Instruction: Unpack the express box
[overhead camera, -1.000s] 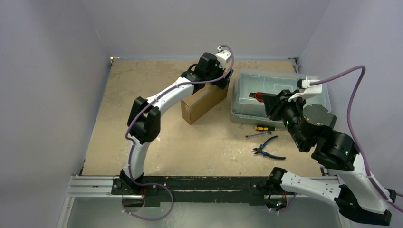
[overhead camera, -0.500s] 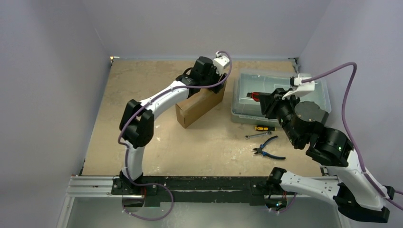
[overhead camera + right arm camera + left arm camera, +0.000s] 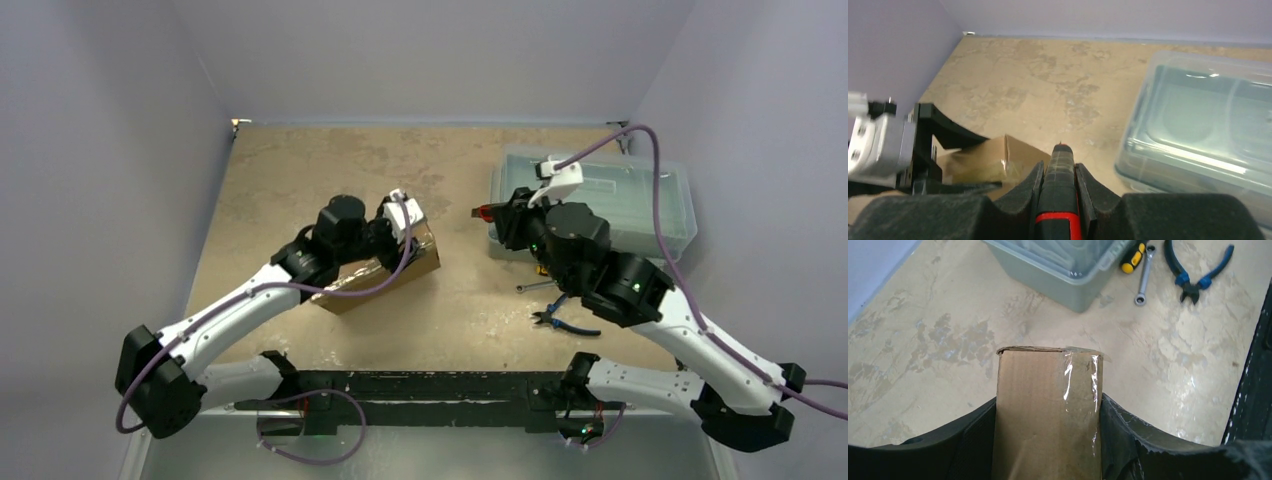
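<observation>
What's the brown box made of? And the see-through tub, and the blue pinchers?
The box looks like plain cardboard: matte brown, with a ragged top edge. The shiny strip on it looks like clear plastic tape. The tub seems to be plastic: cloudy, see-through, smooth, glinting at its rim. The pliers look like dark metal with blue, probably rubbery, handles.

Nothing legible: no text, label, brand, number or sign can be read in any view. The flat brown cardboard mailer box (image 3: 1038, 420) shows a plain face bearing only clear tape (image 3: 1081, 385).
</observation>
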Tool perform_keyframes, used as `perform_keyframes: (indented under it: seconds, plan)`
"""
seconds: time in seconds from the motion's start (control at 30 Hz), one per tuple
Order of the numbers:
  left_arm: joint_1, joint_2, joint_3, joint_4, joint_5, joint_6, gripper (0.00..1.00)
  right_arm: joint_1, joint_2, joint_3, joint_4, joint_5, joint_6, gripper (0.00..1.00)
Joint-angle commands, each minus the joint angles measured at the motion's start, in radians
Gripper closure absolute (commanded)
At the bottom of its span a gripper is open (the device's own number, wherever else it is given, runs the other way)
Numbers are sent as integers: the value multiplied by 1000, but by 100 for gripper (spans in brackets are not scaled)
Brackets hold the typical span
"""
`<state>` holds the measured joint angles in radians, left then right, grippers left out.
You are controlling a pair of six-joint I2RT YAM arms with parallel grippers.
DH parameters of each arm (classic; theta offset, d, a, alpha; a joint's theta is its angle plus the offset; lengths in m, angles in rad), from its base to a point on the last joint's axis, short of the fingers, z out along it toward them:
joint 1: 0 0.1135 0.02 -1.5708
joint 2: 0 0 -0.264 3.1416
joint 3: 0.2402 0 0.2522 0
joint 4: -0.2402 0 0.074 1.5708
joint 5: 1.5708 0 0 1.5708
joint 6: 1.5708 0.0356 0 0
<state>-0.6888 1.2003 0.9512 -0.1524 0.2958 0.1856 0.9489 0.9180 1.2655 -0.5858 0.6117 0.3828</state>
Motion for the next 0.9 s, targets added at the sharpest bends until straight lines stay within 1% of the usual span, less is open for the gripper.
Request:
perform_keyframes:
  seconds: [0.0,0.07,0.13,0.33,0.57,0.87]
  plan:
    - [-35,-110,-161,176,-73,99,52,46,21,-62,198,-84,21,100]
    - [-42,-132,-192,191,-113,128,52,85,35,-85,244,-61,14,100]
    - [-48,-129,-201,179,-123,151,52,116,56,-95,261,-42,11,100]
    - [-56,-92,-206,164,-136,158,53,160,88,-140,290,-25,62,100]
    - [-56,-96,-230,179,-135,143,53,166,114,-151,340,-13,41,100]
    - [-57,-113,-238,182,-127,137,54,166,159,-146,352,28,41,100]
